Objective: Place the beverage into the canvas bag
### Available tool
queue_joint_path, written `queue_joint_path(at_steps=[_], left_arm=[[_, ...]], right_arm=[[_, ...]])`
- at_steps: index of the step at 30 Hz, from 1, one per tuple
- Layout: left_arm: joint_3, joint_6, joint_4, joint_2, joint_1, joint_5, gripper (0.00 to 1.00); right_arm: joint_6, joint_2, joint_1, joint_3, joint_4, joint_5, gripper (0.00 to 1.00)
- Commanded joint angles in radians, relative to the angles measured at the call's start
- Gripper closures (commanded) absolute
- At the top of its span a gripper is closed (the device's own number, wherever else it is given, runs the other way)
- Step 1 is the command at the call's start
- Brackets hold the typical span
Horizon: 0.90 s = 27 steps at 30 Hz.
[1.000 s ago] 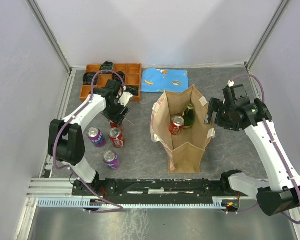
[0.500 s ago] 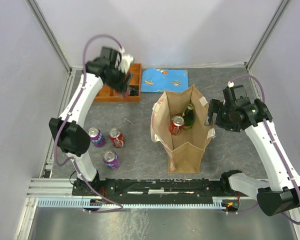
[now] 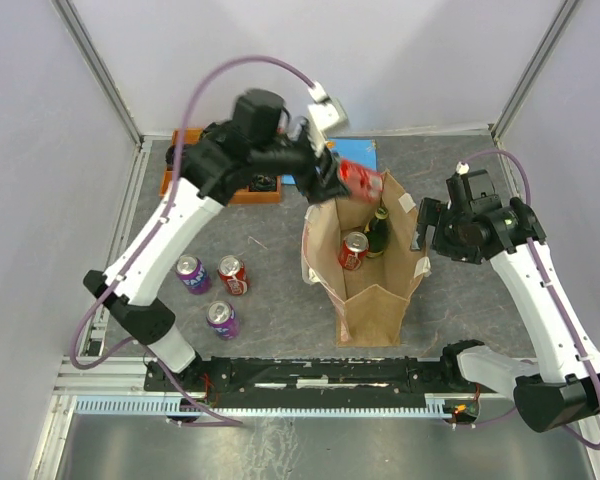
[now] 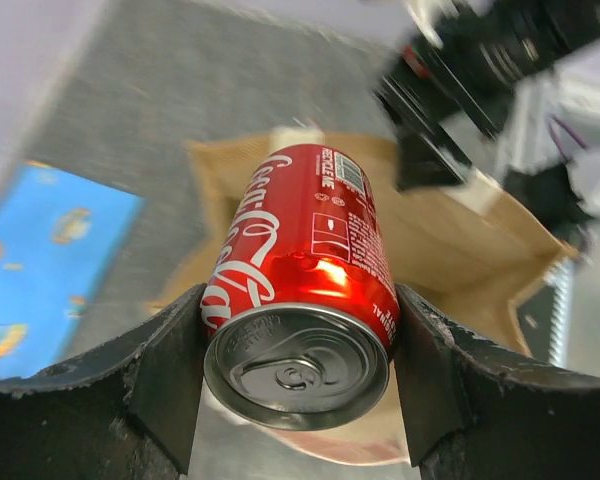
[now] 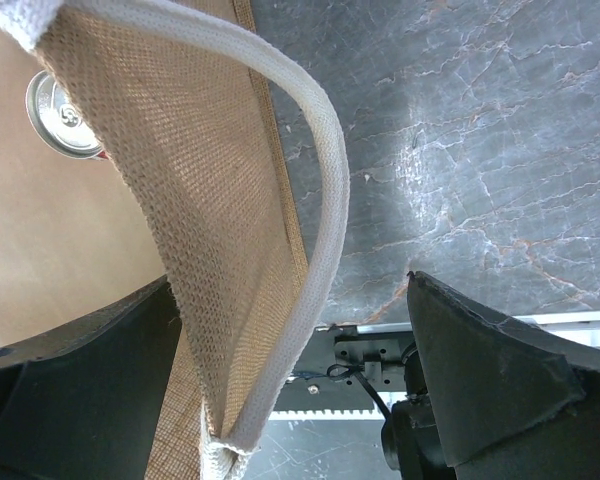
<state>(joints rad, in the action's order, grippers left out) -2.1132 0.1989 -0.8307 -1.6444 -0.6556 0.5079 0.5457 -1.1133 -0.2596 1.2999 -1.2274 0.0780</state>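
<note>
1. At the near edge, both arm bases sit on the rail (image 3: pixel 310 375), with the grey marbled table (image 3: pixel 280 300) beyond.
2. Front left, the near purple can (image 3: pixel 222 318) is upright. Just behind it the left purple can (image 3: pixel 191 273) and the loose red can (image 3: pixel 233 275) stand upright side by side. All three are well apart from the bag.
3. At centre, the canvas bag (image 3: pixel 370 295) stands upright with its mouth open. It is tan fabric with off-white straps. Inside are the bagged red can (image 3: pixel 353 250) and, just beside it, the green bottle (image 3: pixel 379 232).
4. On the bag's right side, the right gripper (image 5: pixel 290 290) has its jaws spread wide and clamps nothing. The fingers (image 5: pixel 480 380) straddle the bag's right wall, and the strap (image 5: pixel 325 200) runs between them. Can't tell whether either finger touches the fabric.
5. Over the bag's far rim, the left gripper (image 4: pixel 298 300) is clamped on the Coke can (image 3: pixel 358 181), one finger on each side. The can is tipped over, lid end toward the wrist camera. It is in the air above the far edge of the opening, not inside the bag.
6. Far side: the blue mat (image 3: pixel 365 155) lies flat just behind the bag. The orange tray (image 3: pixel 180 180) is at far left, mostly hidden by the left arm. Its contents are dark and too small to identify.
</note>
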Motion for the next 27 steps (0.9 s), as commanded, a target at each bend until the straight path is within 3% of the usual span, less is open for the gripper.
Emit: queue_joint_path(at_steps=[1,11,18,27], left_arm=[[0.134,0.05,0.067,0.045,-0.084,0.02,0.97],[0.273,0.096,0.166,-0.015,-0.235,-0.015,0.97],[0.274,0.147,0.171,-0.139,-0.314,-0.092,0.97],[0.223,0.192,0.171,-0.292,-0.333,-0.205,0.97]], right_arm=[[0.003,0.032,0.003,0.063,-0.006,0.034,0.01],[0.005,0.032,0.004,0.08,-0.014,0.034,0.01],[0.008,0.048,0.003,0.078,-0.028,0.045,0.01],[0.004,0.045,0.003,0.086,-0.033,0.045,0.01]])
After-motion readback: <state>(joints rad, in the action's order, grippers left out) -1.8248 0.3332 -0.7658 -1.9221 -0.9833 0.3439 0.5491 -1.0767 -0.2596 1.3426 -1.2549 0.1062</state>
